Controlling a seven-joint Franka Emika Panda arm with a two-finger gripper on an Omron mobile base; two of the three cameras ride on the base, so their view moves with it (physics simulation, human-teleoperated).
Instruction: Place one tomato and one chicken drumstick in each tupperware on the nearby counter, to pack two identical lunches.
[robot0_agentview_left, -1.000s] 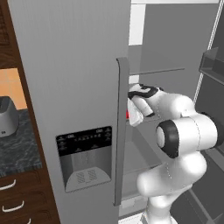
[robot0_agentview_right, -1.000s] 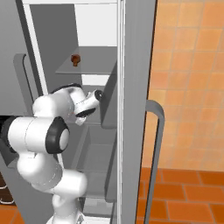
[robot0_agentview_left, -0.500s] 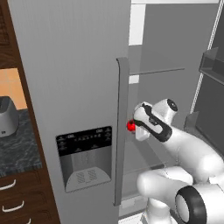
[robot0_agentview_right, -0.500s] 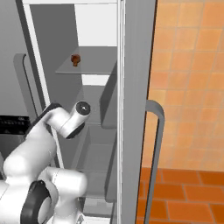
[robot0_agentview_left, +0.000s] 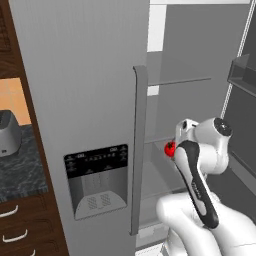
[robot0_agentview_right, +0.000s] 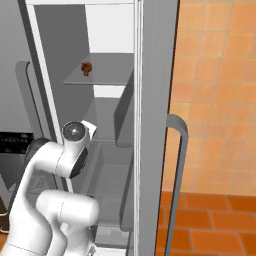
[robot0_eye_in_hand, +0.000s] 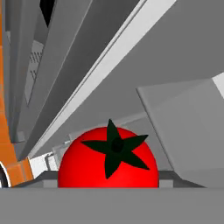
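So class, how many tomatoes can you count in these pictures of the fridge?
1. The tomato sits right at the hand, in front of the open fridge beside its closed door. Others may be hidden behind the door or arm.

One tomato (robot0_agentview_left: 170, 148), one small brown item (robot0_agentview_right: 86, 67) on a fridge shelf, one coffee machine (robot0_agentview_left: 8, 133).

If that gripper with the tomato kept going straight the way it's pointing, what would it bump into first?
Probably grey fridge paneling. In the hand view, past the tomato that the gripper holds, slanted grey fridge walls lie ahead, but how far off is unclear. The left base view shows it beside the fridge door handle.
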